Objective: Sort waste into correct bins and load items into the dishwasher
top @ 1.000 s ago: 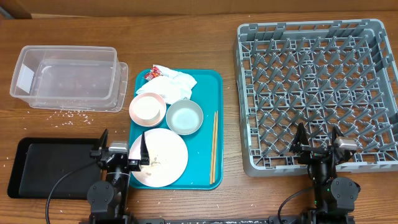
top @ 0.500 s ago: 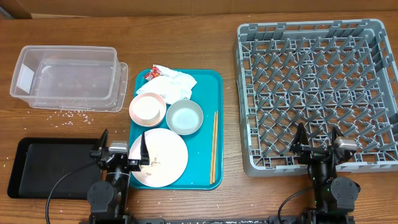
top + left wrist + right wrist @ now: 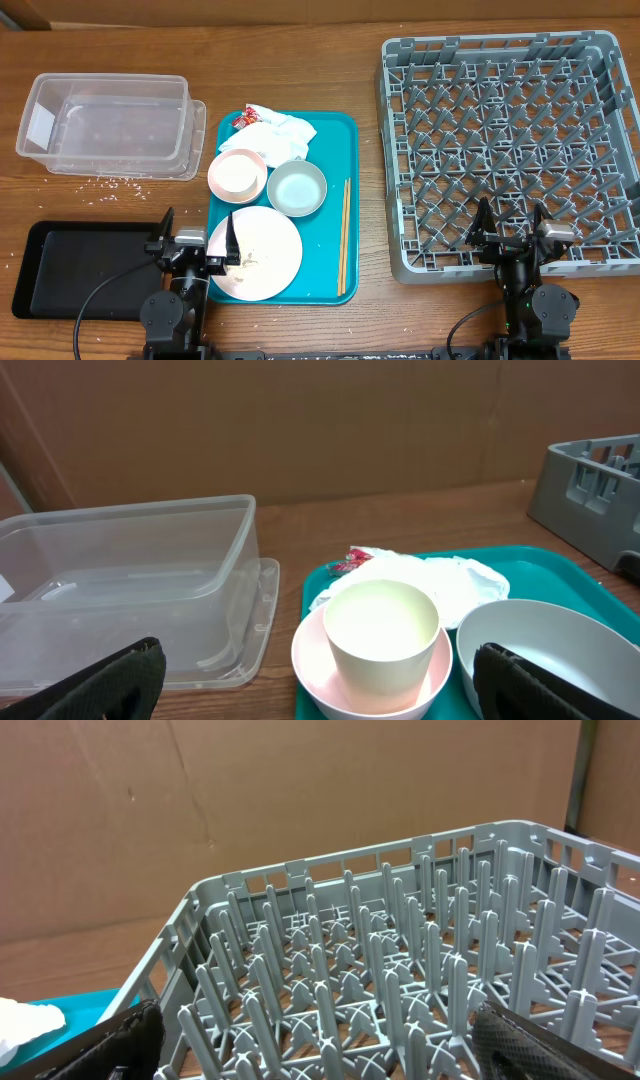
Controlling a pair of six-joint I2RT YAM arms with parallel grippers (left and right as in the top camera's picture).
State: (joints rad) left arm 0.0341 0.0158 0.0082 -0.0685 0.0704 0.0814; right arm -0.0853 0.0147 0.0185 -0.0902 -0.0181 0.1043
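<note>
On the wooden bench, a teal serving tray lies in the middle. Everything to be sorted is gathered on it, as if cleared from one meal. At its far end lie crumpled white napkins with a small red-printed wrapper. Nearer, a small white cup stands nested inside a pale pink bowl, just beside a grey-green bowl. Nearest the robot lies a large pink plate with brownish food crumbs on it. Thin wooden chopsticks lie along the tray's right side, just inside its raised rim.

Both bins sit to the left, probably so the left arm can serve them. A clear plastic tub stands far left, and a flat black tray lies near left, just beside the teal tray. A large grey dish rack fills the right side, within the right arm's reach, with no dishes in it yet.

Hovering low, the left end effector has its jaws wide apart and holds nothing; one finger is above the black tray's right end, the other above the plate. Above the rack's near wall, the right end effector is likewise spread and empty.

A strip of bare bench separates the teal tray from the rack. The tub's tall walls would call for a lift, while the black tray's low rim looks easy to cross. Close against the rim, the chopsticks look awkward to pinch.
</note>
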